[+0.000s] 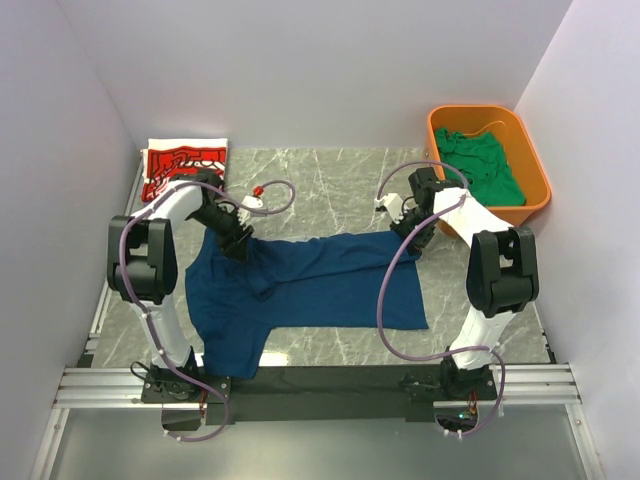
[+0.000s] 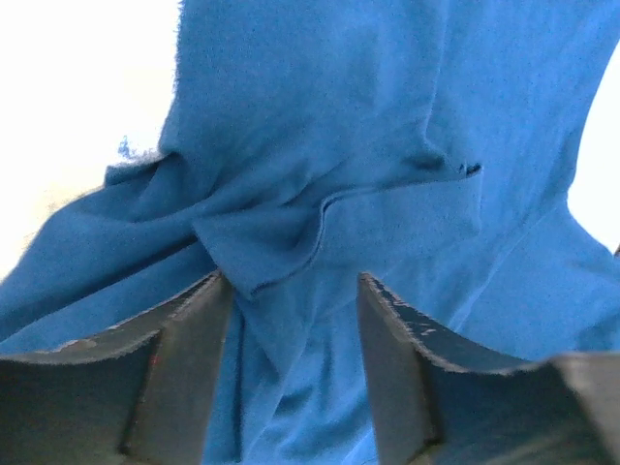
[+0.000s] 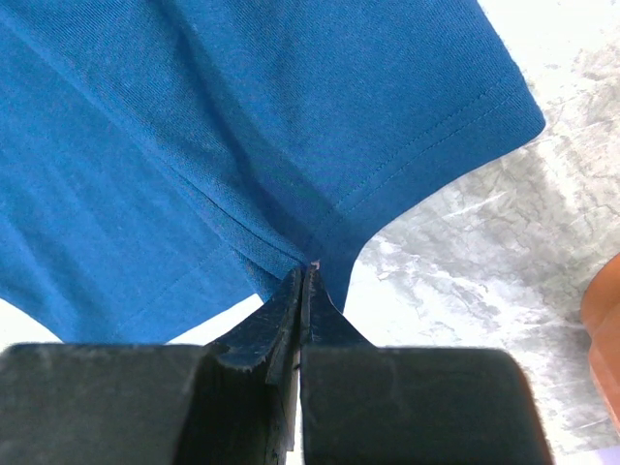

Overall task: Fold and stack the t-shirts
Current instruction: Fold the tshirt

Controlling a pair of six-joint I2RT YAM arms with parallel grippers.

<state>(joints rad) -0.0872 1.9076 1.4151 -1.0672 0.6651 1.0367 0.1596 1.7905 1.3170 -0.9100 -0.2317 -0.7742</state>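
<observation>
The navy blue t-shirt [image 1: 310, 290] lies spread across the middle of the table, plain side up and partly bunched at its left end. My left gripper [image 1: 237, 245] is open, its jaws straddling a rumpled fold of the blue cloth [image 2: 320, 174]; in the wrist view the gripper [image 2: 291, 281] shows cloth between its fingers. My right gripper [image 1: 412, 235] is shut on the shirt's far right edge; in the wrist view [image 3: 305, 269] it pinches the cloth by a stitched hem [image 3: 407, 165]. The red t-shirt [image 1: 180, 165] lies folded at the back left. The green t-shirt [image 1: 485, 165] sits crumpled in the tub.
The orange plastic tub [image 1: 535, 165] stands at the back right against the wall. White walls close in the table on the left, back and right. Marble tabletop [image 1: 330, 190] shows behind the blue shirt. A metal rail [image 1: 320, 385] runs along the near edge.
</observation>
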